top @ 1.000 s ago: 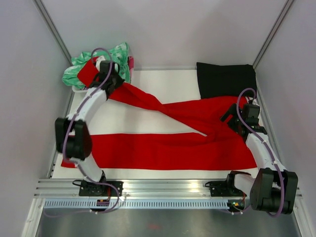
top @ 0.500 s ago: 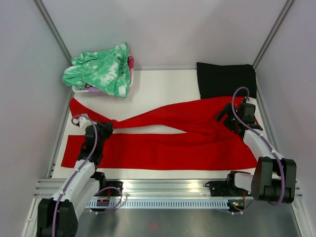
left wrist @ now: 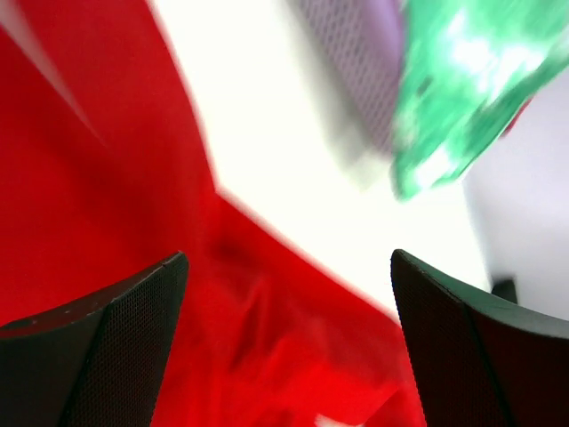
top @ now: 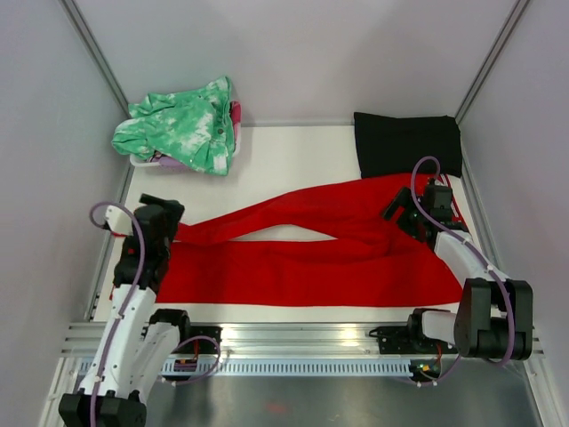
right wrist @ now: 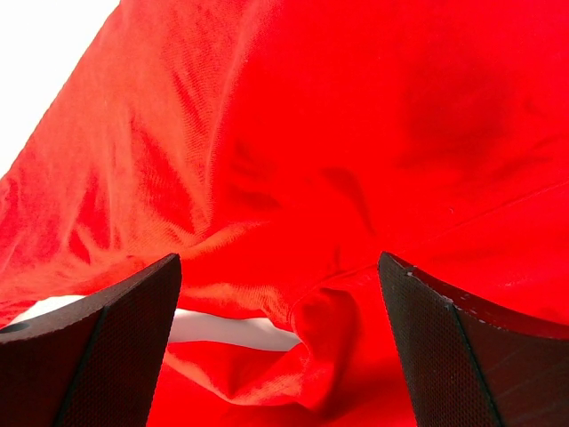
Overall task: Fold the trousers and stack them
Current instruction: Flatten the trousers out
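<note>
The left wrist view is smeared with blur, so the fabric's folds there are hard to read, and from above the left arm covers the cuff ends of the trousers (top: 356, 258). They lie flat across the worktop (top: 293, 160), waist to the right and both legs running left, the far leg angled across towards the near one. The left gripper (top: 164, 218) hangs over the leg ends with its jaws wide apart and nothing between them. The right gripper (top: 404, 213) hangs low over the hip area, its jaws likewise spread and empty. Only its wrist camera shows a rumpled ridge of red cloth with a white strip beneath; whether that is trim or worktop I cannot tell. Only the overhead view shows the black cloth (top: 407, 142) just beyond the waist, and the green-and-white garment (top: 182, 124) lies at the far left.
</note>
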{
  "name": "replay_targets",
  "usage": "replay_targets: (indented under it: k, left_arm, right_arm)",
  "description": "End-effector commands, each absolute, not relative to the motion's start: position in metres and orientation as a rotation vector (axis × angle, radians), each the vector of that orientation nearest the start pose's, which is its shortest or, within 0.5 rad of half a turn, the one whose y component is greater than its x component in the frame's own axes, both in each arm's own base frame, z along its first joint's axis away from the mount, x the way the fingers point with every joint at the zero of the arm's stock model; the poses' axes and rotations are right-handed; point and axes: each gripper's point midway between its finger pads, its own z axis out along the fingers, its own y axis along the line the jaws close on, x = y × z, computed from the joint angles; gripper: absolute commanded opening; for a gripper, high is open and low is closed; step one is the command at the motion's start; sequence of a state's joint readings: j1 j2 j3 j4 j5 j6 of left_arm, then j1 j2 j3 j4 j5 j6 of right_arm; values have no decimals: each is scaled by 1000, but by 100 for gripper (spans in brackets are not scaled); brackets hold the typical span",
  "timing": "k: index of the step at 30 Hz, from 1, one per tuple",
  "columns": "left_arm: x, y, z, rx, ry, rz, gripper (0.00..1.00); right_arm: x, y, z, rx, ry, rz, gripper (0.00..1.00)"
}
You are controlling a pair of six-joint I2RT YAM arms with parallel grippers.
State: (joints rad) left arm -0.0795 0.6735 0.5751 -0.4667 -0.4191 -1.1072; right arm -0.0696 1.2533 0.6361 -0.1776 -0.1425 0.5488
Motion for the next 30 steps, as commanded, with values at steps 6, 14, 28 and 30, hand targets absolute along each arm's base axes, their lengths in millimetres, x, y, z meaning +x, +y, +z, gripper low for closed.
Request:
replay_targets:
  k: [6, 14, 28, 30]
  left_arm:
    - [288, 94, 140, -1381, 1936, 118, 100]
    - [280, 107, 63, -1454, 2197, 161, 90]
    - [309, 120, 18, -1457, 2286, 154, 2]
    - [320, 130, 46, -1396, 2205, 165, 2]
  right_arm:
    - [329, 26, 76, 612, 2277, 413, 98]
    - [329, 29, 62, 639, 2304, 427, 98]
    - [343, 25, 73, 688, 2298, 415, 98]
    - [341, 23, 76, 697, 2285, 405, 98]
